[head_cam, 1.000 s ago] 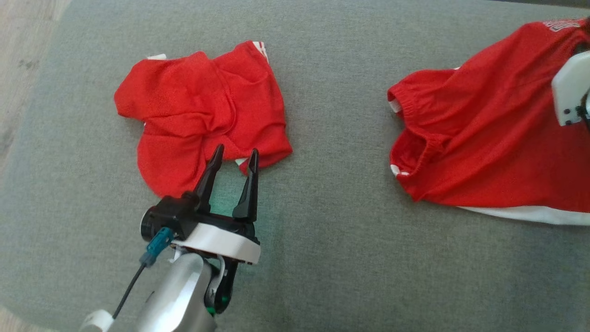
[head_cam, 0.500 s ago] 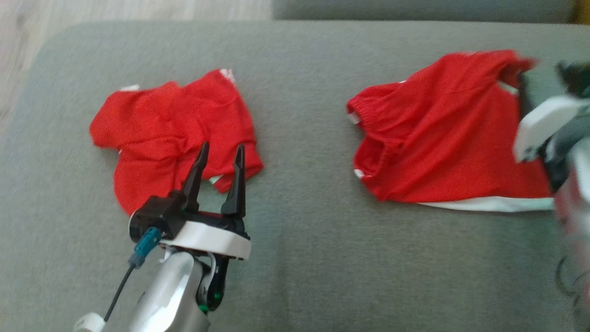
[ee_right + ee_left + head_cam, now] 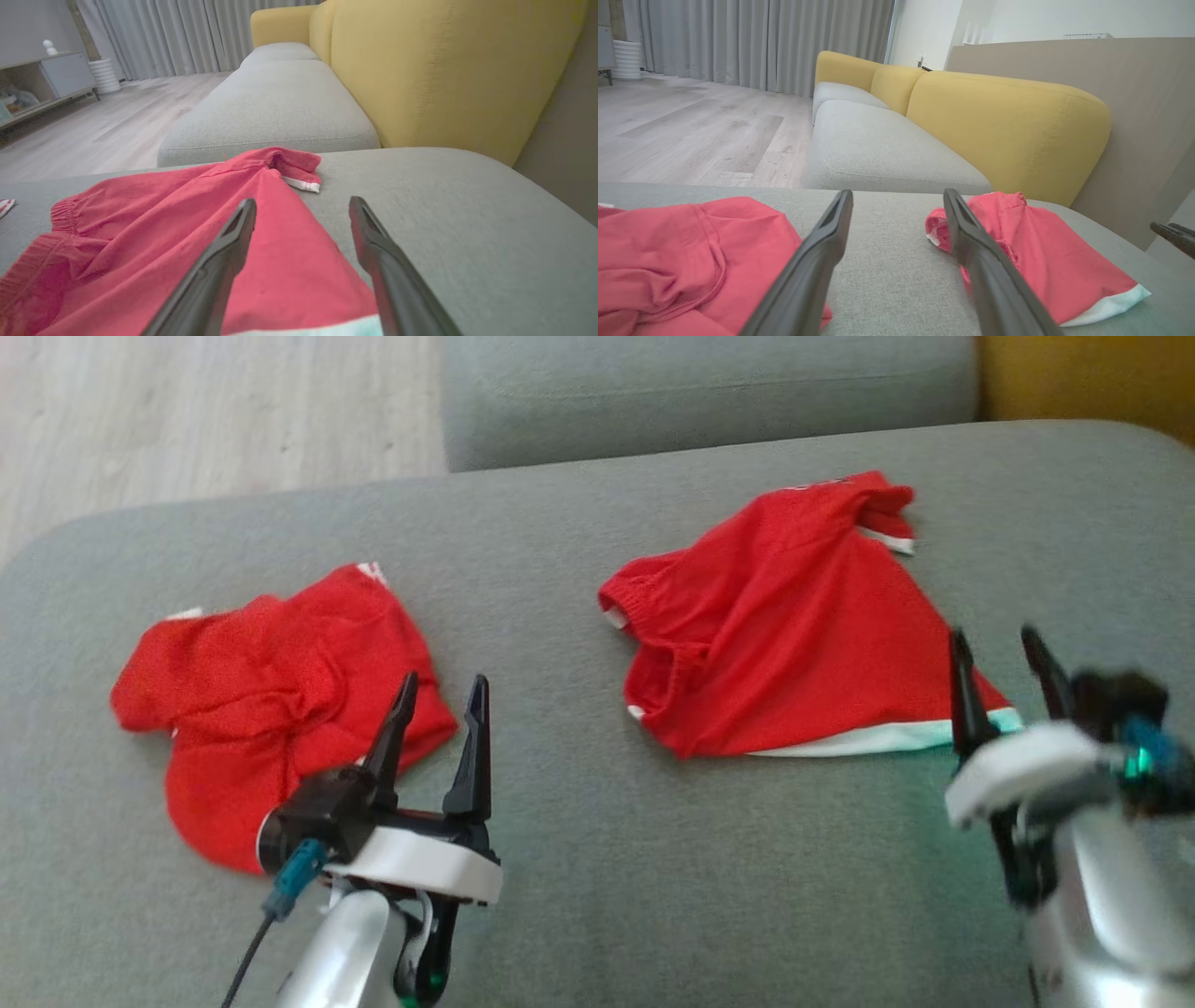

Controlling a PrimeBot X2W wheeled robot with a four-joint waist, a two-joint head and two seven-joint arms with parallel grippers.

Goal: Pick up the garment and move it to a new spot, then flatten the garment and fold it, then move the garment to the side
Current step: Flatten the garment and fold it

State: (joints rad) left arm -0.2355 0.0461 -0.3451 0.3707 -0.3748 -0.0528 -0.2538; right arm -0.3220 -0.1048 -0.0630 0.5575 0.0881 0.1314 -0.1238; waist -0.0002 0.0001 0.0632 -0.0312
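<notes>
Shorts [image 3: 794, 625] lie in the upper right of the head picture, red with a white edge along the bottom. They are spread on the grey couch [image 3: 597, 877] but still wrinkled. A second red cloth [image 3: 252, 700] sits bunched up at the middle left, well apart from them. I think the shorts are your job here, but I cannot be sure.

The big change is your right hand [image 3: 991, 633]. A second ago only its white wrist showed at the right edge, up over the shorts. Now the whole hand is at the lower right, with its two fingers spread and nothing between them. One finger crosses the white edge at the near corner of the shorts. I cannot tell if it touches the cloth.

Your left hand [image 3: 443, 679] is at the lower left, also spread and holding nothing. Its tips are at the lower right edge of the red cloth, much as they were a second ago.

The whole head picture has slid too, but that is the camera moving, though the right part of the shorts has moved as well.

So nothing is held right now. I think the shorts are in their spot, and smoothing them flat comes next.
</notes>
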